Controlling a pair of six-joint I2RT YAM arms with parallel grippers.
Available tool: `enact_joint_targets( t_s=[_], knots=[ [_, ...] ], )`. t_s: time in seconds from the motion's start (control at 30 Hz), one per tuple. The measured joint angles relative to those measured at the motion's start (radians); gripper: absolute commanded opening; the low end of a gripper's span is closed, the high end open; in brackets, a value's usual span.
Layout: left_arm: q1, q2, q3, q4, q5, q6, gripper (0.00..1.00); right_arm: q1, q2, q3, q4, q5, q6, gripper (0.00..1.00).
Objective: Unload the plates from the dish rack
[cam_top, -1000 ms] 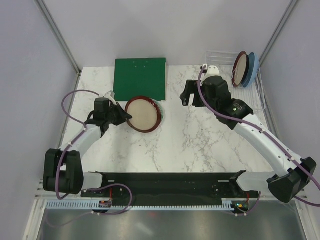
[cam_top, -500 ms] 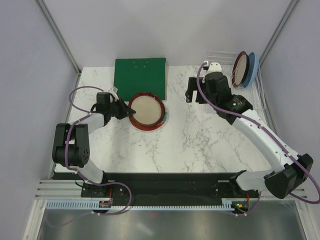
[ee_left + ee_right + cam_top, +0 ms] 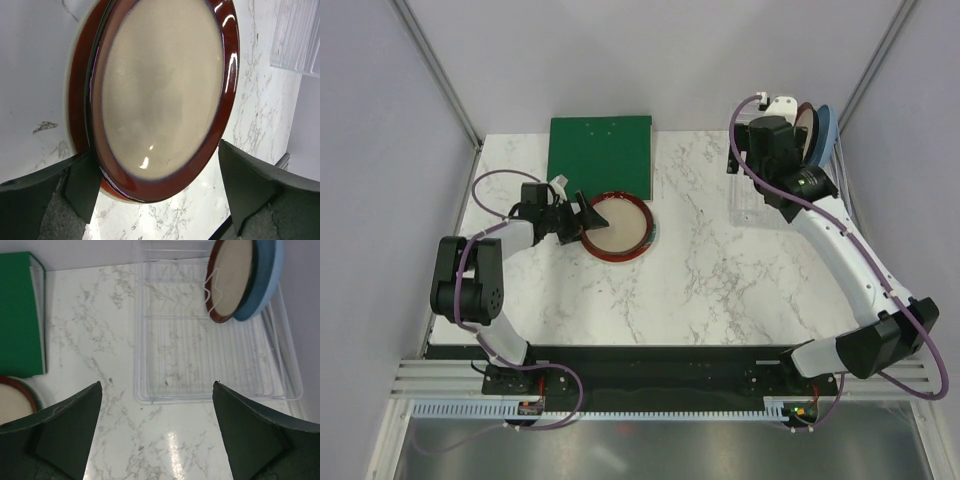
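Marble surface (image 3: 720, 270): dark red-rimmed beige round plate (image 3: 617, 224) flat, left pincer (image 3: 154, 162) released astride. Right pincer (image 3: 156, 390) gaping over clear plastic dish rack (image 3: 200, 365), far-right corner, lined for upright plates (image 3: 245, 280).

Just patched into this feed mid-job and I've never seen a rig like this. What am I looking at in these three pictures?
Two robot arms are bolted at the near edge of a marble table. One picture looks down from above; the other two come from a camera on each wrist, so the dark wedges at their bottom edges are that arm's own gripper. The left gripper is open around the left rim of a red-rimmed plate lying flat near a green board. The right gripper is open and empty above the clear dish rack, where a second red-rimmed plate and a blue plate stand on edge.
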Motion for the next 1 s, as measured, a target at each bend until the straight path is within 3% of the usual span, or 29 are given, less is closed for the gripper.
enact_joint_targets(
  t_s=[0.37,0.67,1.0],
  knots=[
    [-0.001,-0.103,0.009,-0.212,-0.128,0.067,1.0,-0.108,0.171,0.098,0.01,0.208,-0.106,0.98],
    [-0.008,-0.118,0.073,-0.419,-0.288,0.137,1.0,-0.2,0.327,0.148,0.035,0.222,-0.111,0.97],
    [-0.023,-0.186,0.072,-0.487,-0.425,0.149,1.0,-0.28,0.481,0.308,0.044,0.217,-0.111,0.97]
  ],
)
